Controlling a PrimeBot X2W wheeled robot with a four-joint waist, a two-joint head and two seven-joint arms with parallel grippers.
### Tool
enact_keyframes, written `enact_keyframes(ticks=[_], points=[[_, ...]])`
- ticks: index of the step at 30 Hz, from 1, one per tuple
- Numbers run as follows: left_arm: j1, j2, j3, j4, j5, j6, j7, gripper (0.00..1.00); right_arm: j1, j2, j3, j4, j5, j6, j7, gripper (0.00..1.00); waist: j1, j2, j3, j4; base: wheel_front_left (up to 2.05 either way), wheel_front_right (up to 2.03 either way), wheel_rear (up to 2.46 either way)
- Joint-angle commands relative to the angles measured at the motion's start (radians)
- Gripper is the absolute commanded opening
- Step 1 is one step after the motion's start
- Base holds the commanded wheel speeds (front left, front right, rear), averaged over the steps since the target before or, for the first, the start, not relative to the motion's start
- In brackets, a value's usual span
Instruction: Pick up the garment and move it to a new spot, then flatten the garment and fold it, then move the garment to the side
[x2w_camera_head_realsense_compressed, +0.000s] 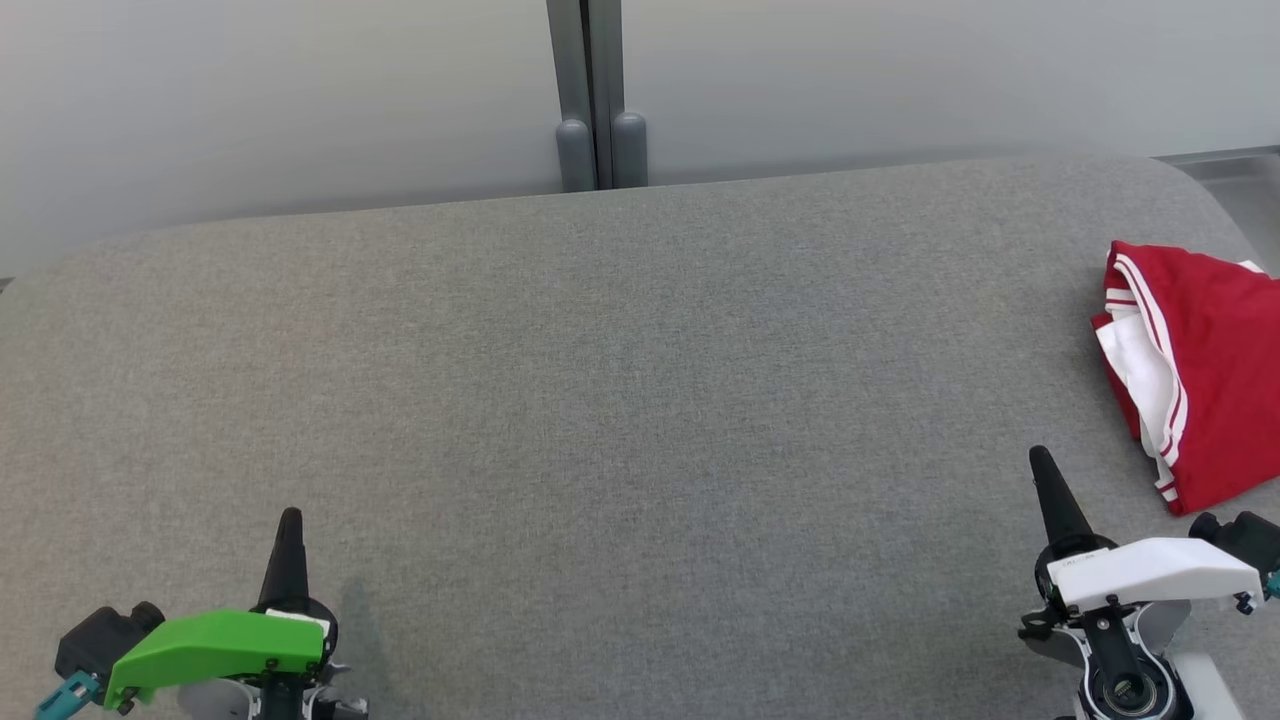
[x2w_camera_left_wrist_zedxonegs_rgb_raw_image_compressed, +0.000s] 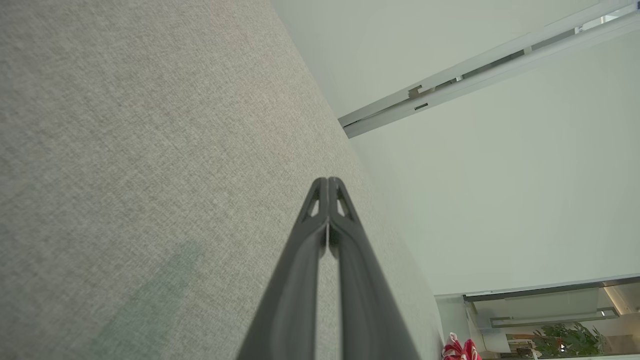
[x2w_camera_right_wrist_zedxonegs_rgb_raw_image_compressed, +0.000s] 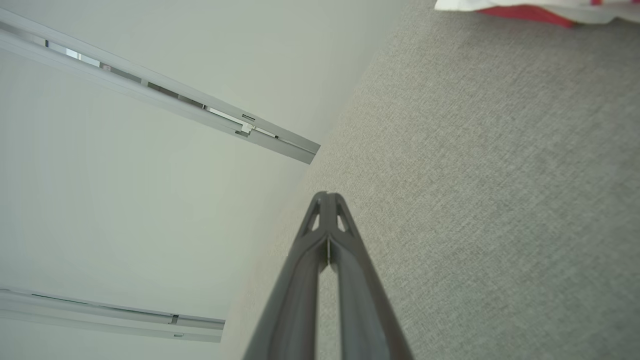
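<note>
The garment (x2w_camera_head_realsense_compressed: 1205, 370), red with white stripes and a white lining, lies folded at the far right of the grey table (x2w_camera_head_realsense_compressed: 600, 400). A strip of the garment (x2w_camera_right_wrist_zedxonegs_rgb_raw_image_compressed: 525, 7) shows along the top edge of the right wrist view, and a small bit of the garment (x2w_camera_left_wrist_zedxonegs_rgb_raw_image_compressed: 460, 348) at the bottom of the left wrist view. My right gripper (x2w_camera_head_realsense_compressed: 1042, 462) stands at the lower right, shut and empty, just left of and below the garment without touching it. At the lower left my left gripper (x2w_camera_head_realsense_compressed: 290, 520) is shut too, with nothing held, far from the garment.
A grey post (x2w_camera_head_realsense_compressed: 598, 95) rises behind the table's far edge against a pale wall. The table's right corner (x2w_camera_head_realsense_compressed: 1200, 190) is rounded, and the garment lies near the right edge.
</note>
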Motion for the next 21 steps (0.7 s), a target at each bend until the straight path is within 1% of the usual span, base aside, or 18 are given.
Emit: enact_keyframes(ticks=[1,21], points=[[-0.026,0.006,0.007,-0.011,-0.029,-0.007,0.008,0.00,0.001,-0.007,-0.004,-0.016,0.028,-0.001,0.008,0.00,0.0000,0.0000,-0.001,0.000,0.00,0.00,0.00],[-0.038,0.007,0.032,-0.020,-0.207,-0.024,0.055,0.00,0.016,-0.008,-0.015,-0.043,0.213,-0.001,0.056,0.00,0.0000,0.0000,-0.011,-0.004,0.00,0.00,0.00]])
